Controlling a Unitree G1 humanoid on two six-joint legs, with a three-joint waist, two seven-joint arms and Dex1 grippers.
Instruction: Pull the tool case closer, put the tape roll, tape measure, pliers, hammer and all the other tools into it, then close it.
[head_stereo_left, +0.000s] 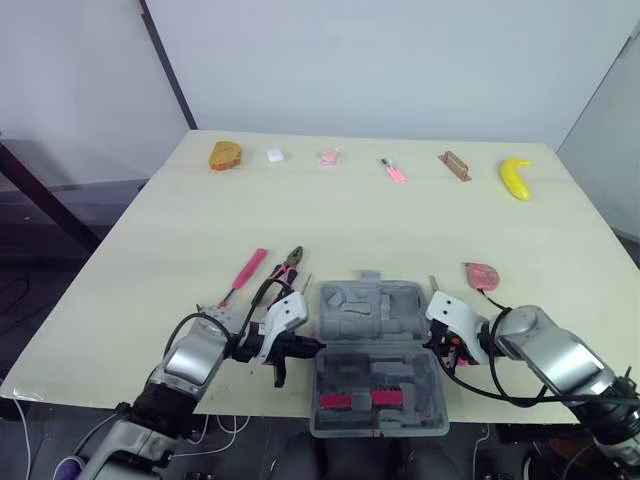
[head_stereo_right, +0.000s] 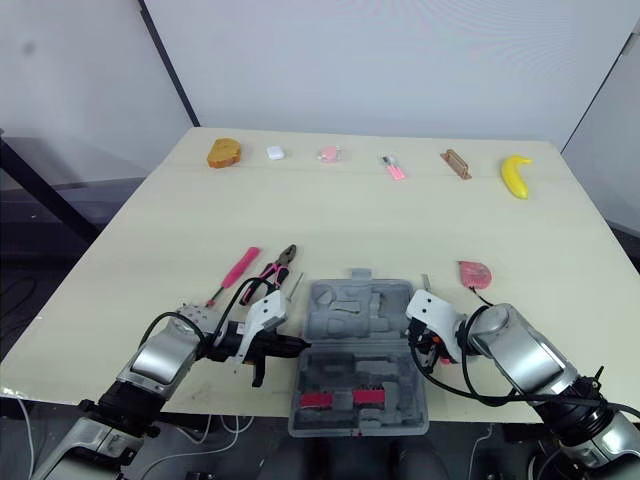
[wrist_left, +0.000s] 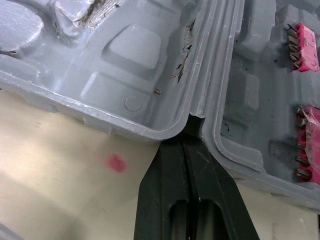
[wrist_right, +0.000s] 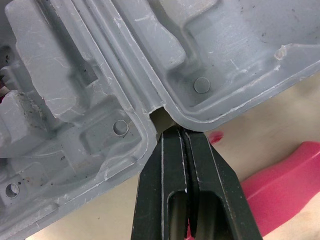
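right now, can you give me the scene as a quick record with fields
case: open, grey, between both arms
left tool: shut, tips at the hinge notch on the case's left side
right tool: shut, tips at the hinge notch on the case's right side
in case: pink bits in the near half
left of case: pliers and screwdriver, both outside it
right of case: pink item, apart from it
far row: small items, banana at its right end
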